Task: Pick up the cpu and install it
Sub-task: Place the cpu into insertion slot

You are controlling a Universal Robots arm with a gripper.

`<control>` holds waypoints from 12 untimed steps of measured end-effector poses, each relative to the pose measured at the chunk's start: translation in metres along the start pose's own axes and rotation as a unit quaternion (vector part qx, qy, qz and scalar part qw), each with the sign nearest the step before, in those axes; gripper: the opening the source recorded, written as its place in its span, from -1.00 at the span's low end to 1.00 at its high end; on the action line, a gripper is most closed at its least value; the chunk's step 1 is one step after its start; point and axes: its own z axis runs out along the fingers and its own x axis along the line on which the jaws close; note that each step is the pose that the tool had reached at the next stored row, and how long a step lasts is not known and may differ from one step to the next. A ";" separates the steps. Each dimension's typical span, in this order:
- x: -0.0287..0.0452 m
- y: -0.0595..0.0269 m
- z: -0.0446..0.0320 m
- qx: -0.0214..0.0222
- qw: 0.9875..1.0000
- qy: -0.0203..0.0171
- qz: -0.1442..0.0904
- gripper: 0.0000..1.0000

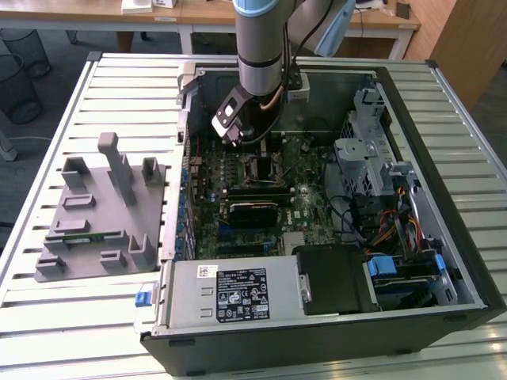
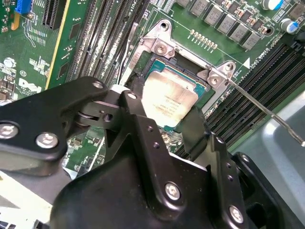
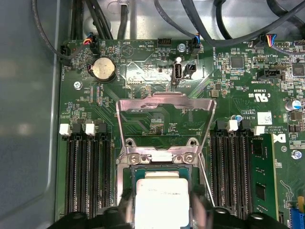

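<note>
Gripper (image 2: 164,106) is closed on the cpu (image 2: 170,98), its black fingers (image 2: 196,131) pressing two opposite edges of the silver-topped chip; the chip lies flat over the open socket (image 2: 142,67), though whether it is seated or just clear of it cannot be told; from the exterior view's left, a slatted metal table (image 1: 79,332) carries a grey fixture plate (image 1: 119,190) with upright posts and shallow pockets; a green memory stick (image 1: 79,234) lies in one pocket near the plate's front; just beside the plate stands the opened computer case (image 1: 475,277), with a blue tab (image 1: 142,298) at its near corner and a silver power supply (image 1: 230,293) along its front edge; behind that lies the green motherboard (image 1: 210,218), and the arm (image 1: 260,55) comes straight down onto its middle; in the first wrist view the socket's metal load plate (image 3: 164,117) stands raised behind the chip, a coin battery (image 3: 103,70) sits beyond it, and black memory slots (image 3: 88,171) run along both sides of the socket; in the second wrist view the thin retention lever (image 2: 267,112) angles away from the socket's corner; toward the exterior view's right sit a grey drive cage (image 1: 364,158) and a bundle of coloured cables (image 1: 388,226).
</note>
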 end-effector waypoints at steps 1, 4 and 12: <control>0.0000 0.0000 0.0000 0.000 1.000 0.000 0.000 0.15; 0.0000 0.0001 0.0000 0.000 1.000 0.000 -0.001 0.15; 0.0000 0.0008 -0.0006 0.001 1.000 0.000 -0.003 0.15</control>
